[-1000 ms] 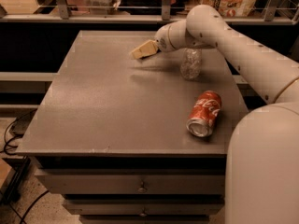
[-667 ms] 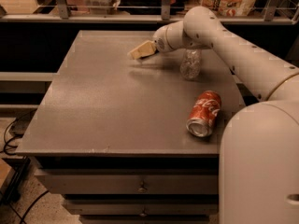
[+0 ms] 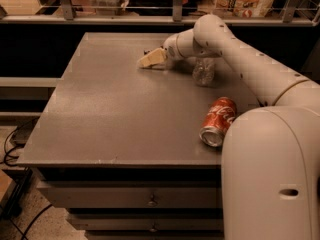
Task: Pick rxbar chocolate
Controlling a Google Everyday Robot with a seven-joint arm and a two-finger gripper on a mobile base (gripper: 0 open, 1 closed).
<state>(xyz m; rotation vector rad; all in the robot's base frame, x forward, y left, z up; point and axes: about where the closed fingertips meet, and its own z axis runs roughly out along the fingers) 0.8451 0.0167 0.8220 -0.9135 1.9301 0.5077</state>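
My gripper (image 3: 151,59) is low over the far middle of the grey table (image 3: 115,114), its pale tip pointing left and down at the surface. The rxbar chocolate barely shows; only dark bits of its wrapper are visible at the pale tip, and the spot under and behind the gripper is hidden. A red Coca-Cola can (image 3: 218,121) lies on its side near the table's right edge. A clear plastic bottle (image 3: 203,71) stands just right of the gripper, under my forearm.
My arm (image 3: 240,54) reaches over the table's right side from the large white shoulder at the lower right. A rail with shelves and packages runs behind the table. Drawers sit below the front edge, and cables lie on the floor at left.
My gripper has sunk slightly toward the table surface and the arm has shifted a little left. The can and bottle have not moved.
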